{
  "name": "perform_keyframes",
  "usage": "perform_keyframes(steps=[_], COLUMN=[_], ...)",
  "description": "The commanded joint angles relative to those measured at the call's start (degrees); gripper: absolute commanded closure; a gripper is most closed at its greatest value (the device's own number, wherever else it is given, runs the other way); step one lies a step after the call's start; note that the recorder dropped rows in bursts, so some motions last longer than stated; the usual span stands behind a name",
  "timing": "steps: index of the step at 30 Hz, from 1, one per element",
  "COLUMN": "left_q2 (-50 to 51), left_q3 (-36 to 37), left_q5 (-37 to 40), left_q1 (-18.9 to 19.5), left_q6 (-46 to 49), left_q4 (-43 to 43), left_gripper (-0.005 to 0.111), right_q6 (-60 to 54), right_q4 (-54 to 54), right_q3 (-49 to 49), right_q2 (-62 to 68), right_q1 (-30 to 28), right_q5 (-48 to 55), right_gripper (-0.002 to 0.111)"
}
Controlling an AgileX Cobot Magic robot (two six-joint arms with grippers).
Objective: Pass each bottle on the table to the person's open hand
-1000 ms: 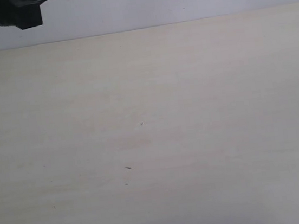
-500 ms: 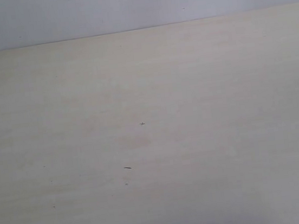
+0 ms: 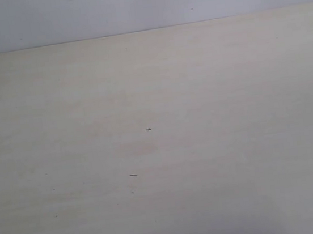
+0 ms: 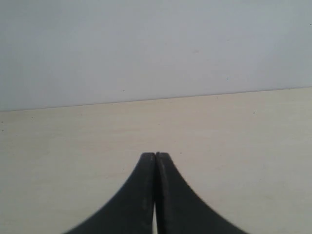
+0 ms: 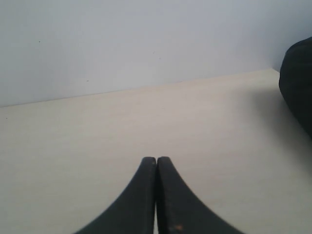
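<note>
The pale beige table (image 3: 202, 117) fills the exterior view; no bottle and no hand shows in any view, and neither arm appears there. In the left wrist view my left gripper (image 4: 155, 155) is shut, its black fingers pressed together over the bare table (image 4: 73, 146) with nothing between them. In the right wrist view my right gripper (image 5: 156, 159) is likewise shut on nothing above the table (image 5: 73, 141).
A plain pale wall (image 3: 142, 4) rises behind the table's far edge. A dark rounded object (image 5: 298, 83) sits at the edge of the right wrist view. A few tiny dark specks (image 3: 133, 175) mark the tabletop.
The black arm part at the top left of the exterior view has slid out to the left and is gone from view.
</note>
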Motion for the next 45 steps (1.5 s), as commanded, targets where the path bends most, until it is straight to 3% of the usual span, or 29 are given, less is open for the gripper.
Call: perform_keyframes(steps=[1,9,14,21,26,42,45], left_q2=[-0.46,-3.31,-16.72,-41.74,-50.93,-53.80,-53.57], left_q3=[0.26,0.26,1.17,8.94,13.47,20.29,22.04], left_q5=[-0.05,0.19,3.48,0.48,-2.24,-0.78,2.65], left_q1=[0.12,0.35,3.66,11.07,11.97,11.97,11.97], left_q6=[-0.58,0.28,-0.83,-2.83,-3.95,-7.30,-19.79], left_q4=[-0.34,-0.34,-0.34,-0.34,-0.34,-0.22,14.38], left_gripper=[0.107,0.107,0.107,0.107,0.107,0.107,0.107], right_q6=[0.03,0.03,0.03,0.03,0.03,0.03,0.03], right_q4=[-0.33,-0.33,-0.33,-0.33,-0.33,-0.33,-0.33], right_q3=[0.25,0.25,0.25,0.25,0.25,0.25,0.25], right_q2=[-0.32,-0.32,-0.32,-0.32,-0.32,-0.32,-0.32], right_q1=[-0.27,-0.27,-0.27,-0.27,-0.27,-0.27,-0.27], right_q5=[-0.53,-0.53,-0.53,-0.53,-0.53,-0.53,-0.53], right_gripper=[0.108,0.108,0.108,0.108,0.108,0.108,0.108])
